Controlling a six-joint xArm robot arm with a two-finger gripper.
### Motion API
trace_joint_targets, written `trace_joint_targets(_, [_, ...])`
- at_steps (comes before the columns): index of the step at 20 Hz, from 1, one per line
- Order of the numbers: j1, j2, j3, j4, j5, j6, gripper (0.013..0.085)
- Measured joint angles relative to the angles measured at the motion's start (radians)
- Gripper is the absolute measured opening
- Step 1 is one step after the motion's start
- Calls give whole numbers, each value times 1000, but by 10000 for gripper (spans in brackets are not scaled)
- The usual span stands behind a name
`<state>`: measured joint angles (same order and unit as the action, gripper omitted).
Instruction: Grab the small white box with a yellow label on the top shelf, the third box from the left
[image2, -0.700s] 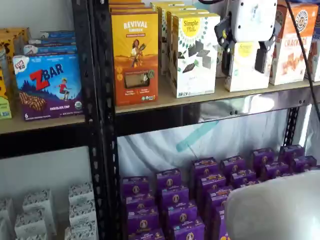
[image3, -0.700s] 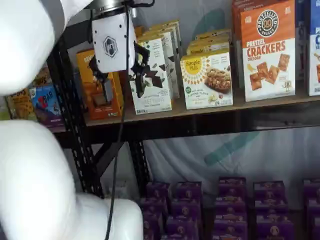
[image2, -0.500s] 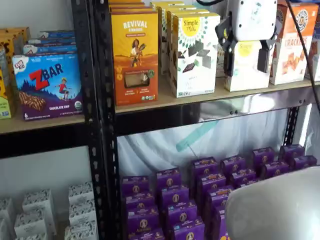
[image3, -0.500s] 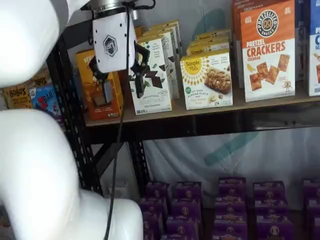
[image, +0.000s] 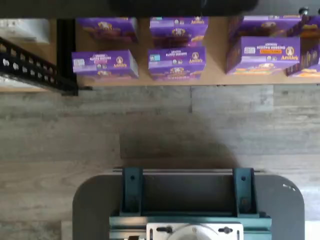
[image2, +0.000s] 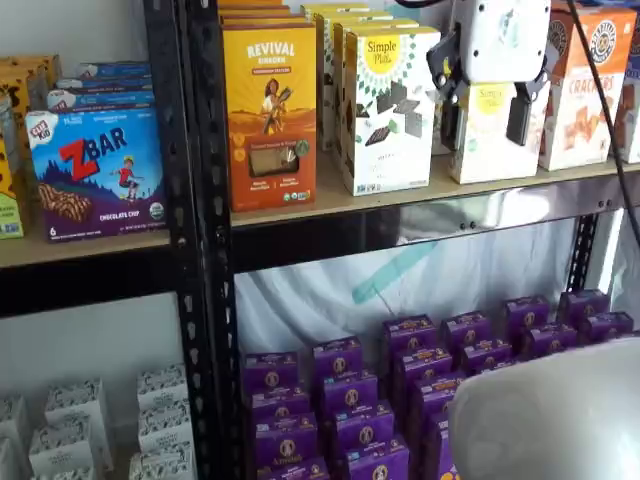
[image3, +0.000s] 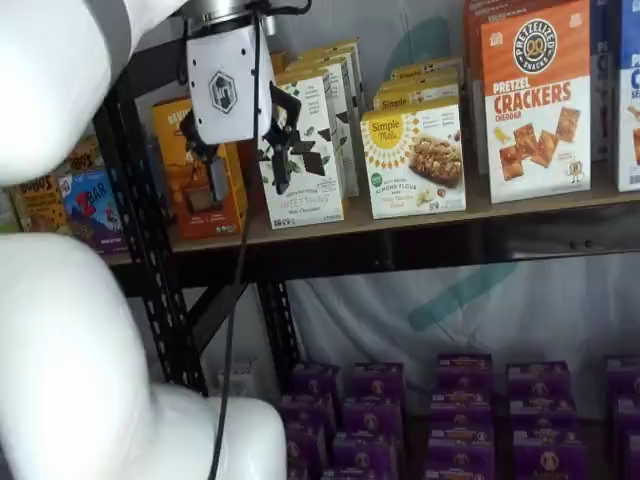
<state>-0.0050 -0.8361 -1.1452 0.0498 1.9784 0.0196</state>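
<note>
1. Nearest the cameras, the arm's bulky white casing (image3: 70, 330) fills one side of a shelf view, and a blurred white part (image2: 550, 415) sits low in a shelf view.
2. The end effector (image2: 484, 118) hangs upright from the top edge in both shelf views, white body above, black fingers (image2: 519, 120) pointing down, a black cable (image3: 240, 250) trailing beside it.
3. Its two fingers stand plainly apart, with nothing between them; in a shelf view (image3: 246, 168) the gap is just as clear.
4. Directly behind the end effector in a shelf view stands the small white box (image2: 486, 140), its round yellow label showing between the spread fingers. I cannot tell whether the fingers touch it.
5. The box rests on the top shelf (image2: 420, 215), a tan board with a shiny dark rail, just below the fingertips.
6. To one side of the end effector stands a taller Simple Mills box (image2: 388, 105), then an orange Revival box (image2: 270, 115); to the other side, a cracker box (image2: 585, 95).
7. Well below, purple boxes (image2: 400, 385) crowd the lower shelf.
8. The wrist view shows a grey wood-grain floor (image: 160, 130), purple boxes (image: 176, 62) and a teal-bracketed mount (image: 187, 200).
</note>
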Motion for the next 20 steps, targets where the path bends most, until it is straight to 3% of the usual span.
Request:
trace_joint_targets(3, [-24, -6, 14, 4, -33, -23, 850])
trace_joint_targets(8, [-63, -3, 41, -35, -111, -75, 850])
trace_joint_targets(17, [-294, 104, 28, -2, -292, -297, 850])
trace_joint_targets(20, [-351, 156, 4, 19, -334, -353, 850])
